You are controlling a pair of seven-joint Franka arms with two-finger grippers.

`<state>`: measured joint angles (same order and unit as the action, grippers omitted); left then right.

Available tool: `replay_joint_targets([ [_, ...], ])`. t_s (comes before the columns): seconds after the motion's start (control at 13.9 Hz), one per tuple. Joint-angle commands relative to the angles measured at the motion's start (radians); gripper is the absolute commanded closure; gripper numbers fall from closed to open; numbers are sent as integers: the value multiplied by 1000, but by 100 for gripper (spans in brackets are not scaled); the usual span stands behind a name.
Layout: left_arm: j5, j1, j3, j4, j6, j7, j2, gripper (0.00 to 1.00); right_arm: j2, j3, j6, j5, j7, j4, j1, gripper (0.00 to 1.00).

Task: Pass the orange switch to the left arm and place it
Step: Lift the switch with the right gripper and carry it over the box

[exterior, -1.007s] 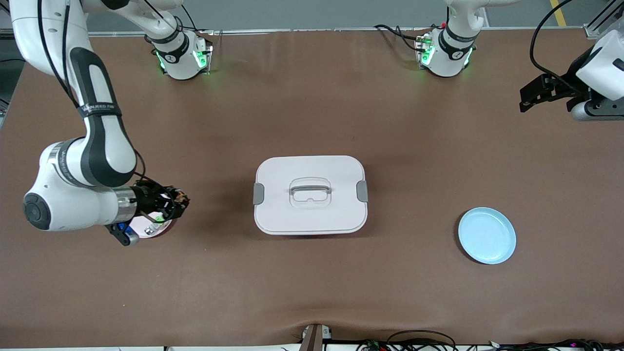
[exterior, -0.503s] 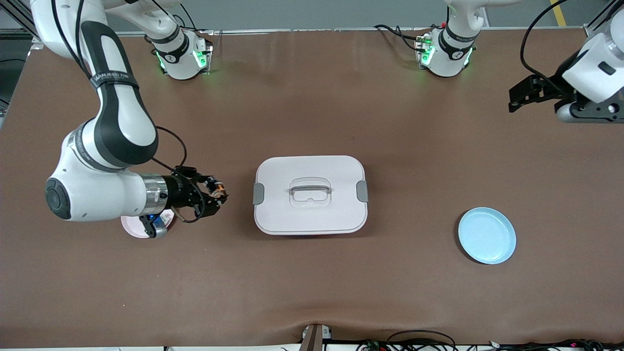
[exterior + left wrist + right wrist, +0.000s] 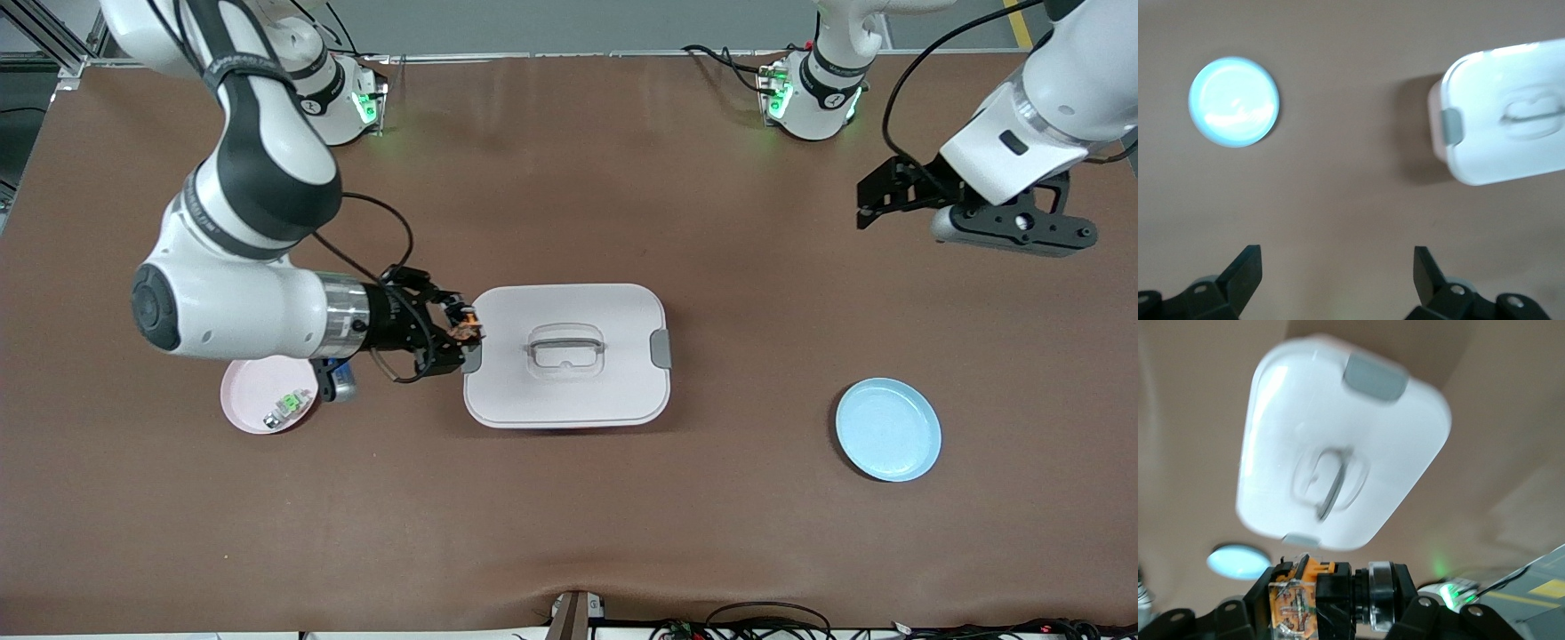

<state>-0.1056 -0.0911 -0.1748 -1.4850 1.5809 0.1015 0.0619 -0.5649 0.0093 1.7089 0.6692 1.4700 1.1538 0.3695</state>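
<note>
The white box (image 3: 566,356) with grey side latches sits mid-table. My right gripper (image 3: 464,331) hangs in the air at the box's edge toward the right arm's end, shut on the orange switch (image 3: 463,325). In the right wrist view the orange switch (image 3: 1313,599) fills the gap between the jaws, with the box (image 3: 1338,447) past it. My left gripper (image 3: 864,206) is open and empty, up over bare table toward the left arm's end. In the left wrist view its fingertips (image 3: 1248,263) stand wide apart, the gripper (image 3: 1337,265) over brown table.
A pink plate (image 3: 253,418) holding a small green-and-clear component (image 3: 286,406) lies toward the right arm's end. A light blue plate (image 3: 888,429) lies toward the left arm's end; the left wrist view shows that blue plate (image 3: 1234,101) beside the box (image 3: 1511,113).
My right gripper has risen off the pink plate and carried the orange switch toward the box, reaching its edge. My left arm has swung inward toward the table's middle, gripper still open.
</note>
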Motion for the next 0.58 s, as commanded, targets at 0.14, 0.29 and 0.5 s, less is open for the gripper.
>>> replay_joint_targets([
  [0.14, -94, -36, 0, 25, 117, 7, 76, 0, -10, -11, 193, 95, 150, -29, 109, 100],
  [0.29, -143, -53, -2, 32, 190, 9, 111, 0, -13, -11, 254, 95, 179, -29, 141, 100],
  [0.5, -224, -56, -2, 40, 264, 6, 148, 0, -15, -11, 305, 95, 222, -34, 180, 100],
])
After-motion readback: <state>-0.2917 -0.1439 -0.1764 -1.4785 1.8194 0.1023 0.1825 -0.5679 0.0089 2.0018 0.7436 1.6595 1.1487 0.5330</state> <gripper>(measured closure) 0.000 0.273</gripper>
